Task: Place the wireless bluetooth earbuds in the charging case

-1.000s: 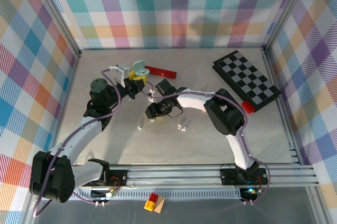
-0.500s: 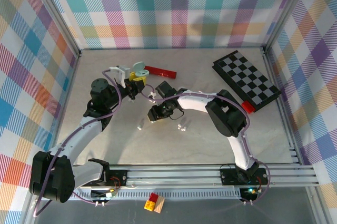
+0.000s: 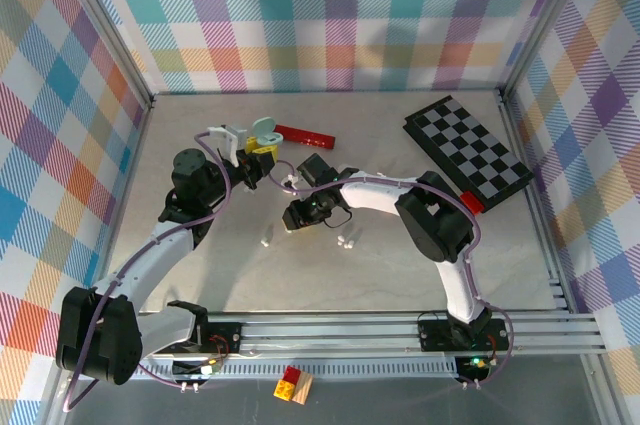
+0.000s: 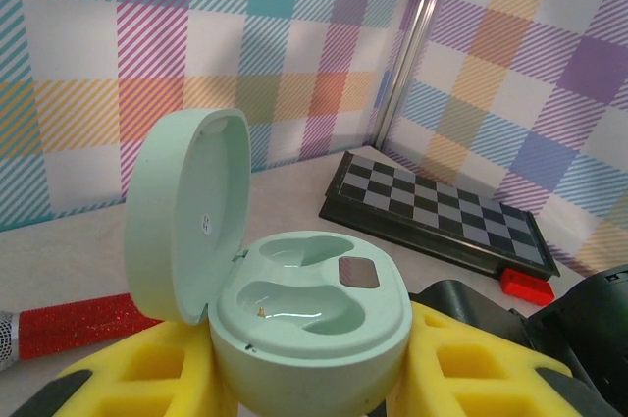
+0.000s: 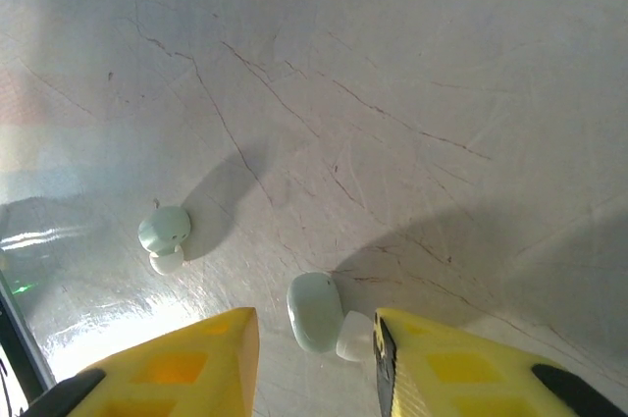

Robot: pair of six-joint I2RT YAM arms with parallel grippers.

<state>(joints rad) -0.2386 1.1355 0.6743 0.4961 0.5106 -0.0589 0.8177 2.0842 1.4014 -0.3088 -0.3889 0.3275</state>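
My left gripper (image 4: 309,383) is shut on the open pale green charging case (image 4: 314,299), its yellow fingers (image 4: 137,378) pressed to both sides. The lid stands up at the left and both wells are bare. From above, the case (image 3: 266,128) and left gripper (image 3: 260,150) sit at the back centre-left. My right gripper (image 5: 314,338) is low over the table, open, with a pale green earbud (image 5: 314,311) lying between its fingers. The earbud's white tip touches the right finger (image 5: 442,358); a gap remains at the left finger. A second earbud (image 5: 164,233) lies further left. From above, the right gripper (image 3: 297,213) hides the first earbud.
A folded chessboard (image 3: 467,150) lies at the back right with a red brick (image 3: 471,203) at its near corner. A red glittery stick (image 3: 305,134) lies just right of the case as seen from above. Small white bits (image 3: 266,241) (image 3: 346,241) lie on the table. Plaid walls enclose three sides.
The right gripper's fingers have drawn closer together around the earbud on the table, and the right arm has shifted slightly. The left arm and the case have stayed still.
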